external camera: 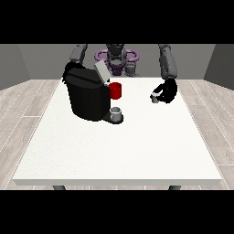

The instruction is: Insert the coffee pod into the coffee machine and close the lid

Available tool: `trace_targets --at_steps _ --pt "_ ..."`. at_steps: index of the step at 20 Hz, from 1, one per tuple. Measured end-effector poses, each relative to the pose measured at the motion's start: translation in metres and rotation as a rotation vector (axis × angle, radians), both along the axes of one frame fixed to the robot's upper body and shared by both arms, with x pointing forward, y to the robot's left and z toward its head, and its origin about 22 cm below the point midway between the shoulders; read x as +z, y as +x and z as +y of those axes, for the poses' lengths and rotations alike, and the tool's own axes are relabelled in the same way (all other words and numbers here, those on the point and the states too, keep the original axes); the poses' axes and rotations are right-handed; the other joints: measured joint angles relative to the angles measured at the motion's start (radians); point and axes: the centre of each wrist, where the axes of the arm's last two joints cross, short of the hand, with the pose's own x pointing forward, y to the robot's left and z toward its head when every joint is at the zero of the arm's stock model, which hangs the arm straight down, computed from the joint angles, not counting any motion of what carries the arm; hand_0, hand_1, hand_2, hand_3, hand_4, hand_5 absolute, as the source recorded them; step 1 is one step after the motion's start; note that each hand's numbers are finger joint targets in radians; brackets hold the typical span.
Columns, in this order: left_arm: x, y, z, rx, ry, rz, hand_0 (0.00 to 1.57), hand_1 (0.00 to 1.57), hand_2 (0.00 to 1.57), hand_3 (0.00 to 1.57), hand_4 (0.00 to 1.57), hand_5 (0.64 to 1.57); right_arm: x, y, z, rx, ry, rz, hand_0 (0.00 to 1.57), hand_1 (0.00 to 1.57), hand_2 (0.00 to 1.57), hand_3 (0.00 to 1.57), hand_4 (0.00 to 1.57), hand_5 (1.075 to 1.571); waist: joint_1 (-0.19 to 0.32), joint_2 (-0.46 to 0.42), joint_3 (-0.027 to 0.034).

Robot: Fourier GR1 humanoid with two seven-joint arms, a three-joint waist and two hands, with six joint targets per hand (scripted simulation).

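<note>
Front view: grey cup (117, 112) on coffee machine (87, 96) tray.

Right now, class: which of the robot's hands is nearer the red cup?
Right. The hand at the view's left is behind the coffee machine, closer to the red cup than the other.

White table (137, 151), big rectangular top, w/ dark legs just showing under the near edge at left & right. Red cup (116, 90) held above it on the coffee machine's side, toward the far side, left of centre. Small grey cup (116, 114) directly below the red one, on the machine's tray. Light wood-plank floor (23, 109) all round; grey walls (18, 59) behind.
</note>
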Motion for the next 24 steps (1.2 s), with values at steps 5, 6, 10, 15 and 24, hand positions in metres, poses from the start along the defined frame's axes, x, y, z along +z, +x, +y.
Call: trace_targets --at_steps 5,6,10,15,24 --pt "0.027 0.02 -0.022 -0.082 -0.015 -0.016 1.24 1.24 1.33 1.32 0.53 1.571 -0.007 0.006 -0.005 -0.01 -0.005 0.044 0.0 0.0 0.0 0.0 0.47 1.571 0.011 -0.044 -0.0001" --pt "0.033 0.023 -0.024 -0.095 -0.017 -0.016 1.26 1.26 1.32 1.3 0.53 1.571 -0.009 0.007 -0.004 -0.012 -0.006 0.052 0.0 0.0 0.0 0.0 0.51 1.571 0.018 -0.053 0.0" --pt "0.068 0.039 -0.035 -0.142 -0.019 -0.037 1.25 1.25 1.33 1.29 0.56 1.571 -0.019 0.007 -0.01 0.004 -0.009 0.059 0.0 0.0 0.0 0.0 0.47 1.571 0.013 -0.066 0.0002" --pt "0.086 0.048 -0.049 -0.158 -0.016 -0.053 1.25 1.25 1.33 1.29 0.56 1.571 -0.025 0.004 0.0 0.029 -0.002 0.067 0.0 0.0 0.0 0.0 0.48 1.571 -0.009 -0.088 0.0003" --pt "0.138 0.064 -0.064 -0.133 -0.023 -0.107 1.27 1.27 1.31 1.24 0.51 1.571 -0.006 0.015 0.005 0.061 0.0 0.03 0.0 0.0 0.0 0.0 0.51 1.571 -0.058 -0.075 -0.0001"
